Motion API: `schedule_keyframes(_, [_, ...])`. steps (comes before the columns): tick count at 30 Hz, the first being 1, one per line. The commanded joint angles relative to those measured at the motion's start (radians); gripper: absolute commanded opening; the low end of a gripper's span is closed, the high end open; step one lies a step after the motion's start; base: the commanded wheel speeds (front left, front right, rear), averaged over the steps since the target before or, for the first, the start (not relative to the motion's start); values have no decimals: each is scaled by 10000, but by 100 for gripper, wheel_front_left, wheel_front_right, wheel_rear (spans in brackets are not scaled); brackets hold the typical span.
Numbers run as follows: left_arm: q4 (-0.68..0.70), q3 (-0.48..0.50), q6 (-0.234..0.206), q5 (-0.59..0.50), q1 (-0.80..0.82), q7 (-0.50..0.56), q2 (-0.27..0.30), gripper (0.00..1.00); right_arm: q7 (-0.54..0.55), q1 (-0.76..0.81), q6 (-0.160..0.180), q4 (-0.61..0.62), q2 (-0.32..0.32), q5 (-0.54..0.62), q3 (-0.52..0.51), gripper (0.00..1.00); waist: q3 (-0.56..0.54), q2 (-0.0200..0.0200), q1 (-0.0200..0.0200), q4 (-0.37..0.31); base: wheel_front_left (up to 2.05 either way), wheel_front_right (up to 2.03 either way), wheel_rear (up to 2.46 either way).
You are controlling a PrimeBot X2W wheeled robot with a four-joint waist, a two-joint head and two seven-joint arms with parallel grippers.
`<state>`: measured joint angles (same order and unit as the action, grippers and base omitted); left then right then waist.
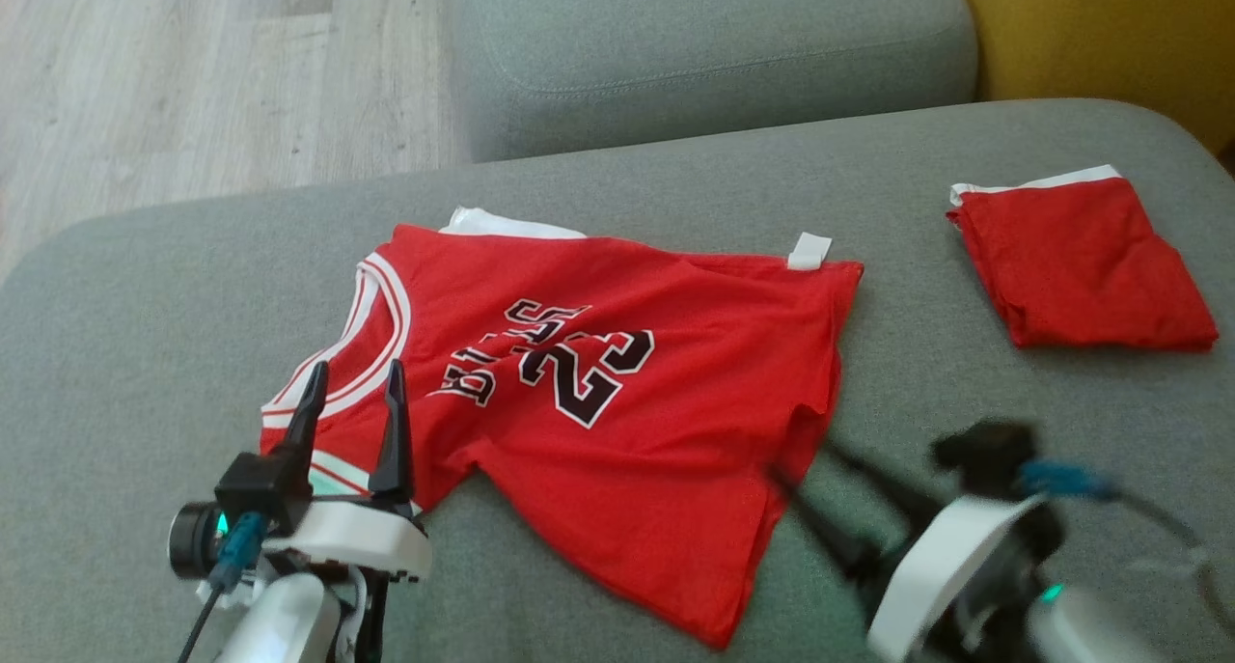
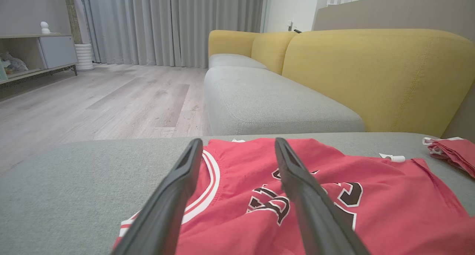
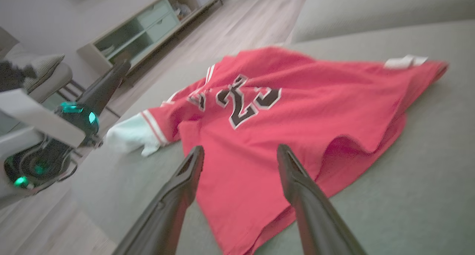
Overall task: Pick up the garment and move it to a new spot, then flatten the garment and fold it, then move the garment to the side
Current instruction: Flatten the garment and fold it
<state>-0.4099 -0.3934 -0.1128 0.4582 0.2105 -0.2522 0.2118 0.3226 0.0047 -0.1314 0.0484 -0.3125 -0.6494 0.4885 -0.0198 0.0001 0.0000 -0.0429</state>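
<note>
Jersey [image 1: 617, 393] spread on the cushion [image 1: 145, 354], both grippers parted and empty.
Your left gripper [image 1: 356, 368] stands over the jersey's collar end, fingers wide apart, gripping nothing; contact with the cloth cannot be told. Your right gripper [image 3: 240, 148], blurred, sits at the rumpled hem corner, fingers likewise spread and empty. The jersey lies number-side up, mid-cushion. A folded red cloth [image 1: 1081, 262] rests well apart, at the far right.

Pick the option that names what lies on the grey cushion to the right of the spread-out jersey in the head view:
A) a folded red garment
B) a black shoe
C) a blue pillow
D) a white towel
A: a folded red garment with a white edge lies on the cushion, apart from the jersey.
</note>
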Motion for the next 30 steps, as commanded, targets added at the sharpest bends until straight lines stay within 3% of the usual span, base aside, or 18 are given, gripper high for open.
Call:
schedule_keyframes(1, [271,334,50,79,656,-85,179,100,-304,-648,7,402,14,251,-252,100,39,-1,0,29,0,0,0])
schedule_keyframes(11, [511,240,58,-1,867,-89,89,100,-2925,-1485,7,-576,1570,3700,-3286,100,585,-1,0,409,0,0,0])
schedule_keyframes(16, [574,205,61,-51,941,-91,-3,100,-3512,-1397,7,-1498,2339,4534,-4052,100,1026,-1,0,615,0,0,0])
schedule_keyframes(21, [612,219,77,-115,1143,-93,-19,100,-3587,-1895,7,-2112,2527,4957,-4732,100,1550,-1,0,793,0,0,0])
schedule_keyframes(30, [508,73,210,-261,1589,-94,-296,100,-2345,-3896,7,-4407,2615,5273,-6052,100,2332,-1,0,1186,0,0,0])
